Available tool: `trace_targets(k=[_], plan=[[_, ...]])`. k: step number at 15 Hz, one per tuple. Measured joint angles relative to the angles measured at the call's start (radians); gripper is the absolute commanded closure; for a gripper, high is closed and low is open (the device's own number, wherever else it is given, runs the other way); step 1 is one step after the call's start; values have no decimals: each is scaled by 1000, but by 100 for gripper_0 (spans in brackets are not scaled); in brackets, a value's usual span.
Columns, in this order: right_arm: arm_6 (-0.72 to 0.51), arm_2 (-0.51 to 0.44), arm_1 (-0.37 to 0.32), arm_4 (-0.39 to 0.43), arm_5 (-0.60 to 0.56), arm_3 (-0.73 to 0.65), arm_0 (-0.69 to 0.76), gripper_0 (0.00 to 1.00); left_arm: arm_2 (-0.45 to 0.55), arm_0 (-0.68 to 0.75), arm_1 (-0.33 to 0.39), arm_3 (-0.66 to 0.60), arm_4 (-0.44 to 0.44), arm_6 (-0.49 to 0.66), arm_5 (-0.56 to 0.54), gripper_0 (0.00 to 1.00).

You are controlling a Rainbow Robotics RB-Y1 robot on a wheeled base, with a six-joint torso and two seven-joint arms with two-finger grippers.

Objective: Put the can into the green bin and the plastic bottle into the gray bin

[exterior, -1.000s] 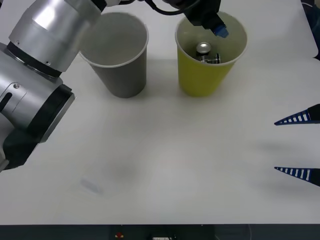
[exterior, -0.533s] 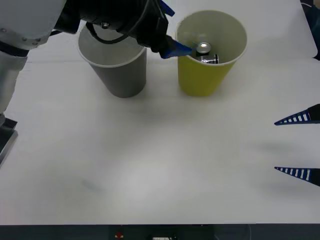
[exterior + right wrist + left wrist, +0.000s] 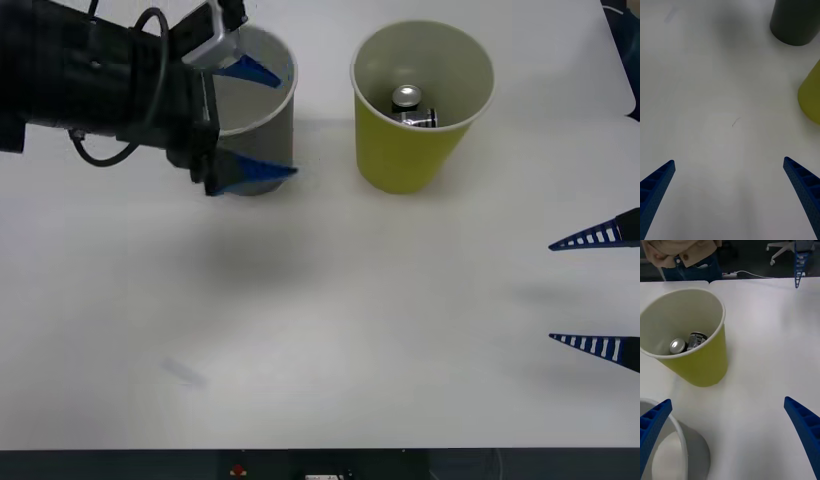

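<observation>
White tabletop (image 3: 330, 320) stretches bare before the robot, carrying two large tapered cup-shaped bins side by side at its far edge. On the left stands the gray bin (image 3: 262, 150) with its pale round rim, and just to its right the yellow-green bin (image 3: 410, 150), apart from it. Across the gray bin hangs the left gripper (image 3: 258, 122), black-bodied with blue ribbed fingers spread wide and holding nothing, one fingertip over the rim and the other in front of the wall. A second ago it reached over the yellow-green bin; it has since swung back to the left, empty. At the table's right edge the right gripper (image 3: 595, 290) waits, parked low with its fingers apart. Inside the yellow-green bin lies the small silver metal drink can (image 3: 677, 345), resting on the bottom beside a second dark-bodied can (image 3: 696, 340). That half of the job looks finished; the plastic bottle's half cannot be judged.
</observation>
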Motion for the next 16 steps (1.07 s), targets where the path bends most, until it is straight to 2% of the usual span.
trace_targets(k=[2,9,13,16], plan=[[0,0,0,0,0,0,0,0,40,72,40,-47,29,-59,1,0],[0,0,0,0,0,0,0,0,182,343,167,-193,142,-133,0,0],[0,0,0,0,0,0,0,0,243,463,231,-184,222,-263,1,0],[0,0,0,0,0,0,0,0,258,522,284,-116,322,-357,2,0]])
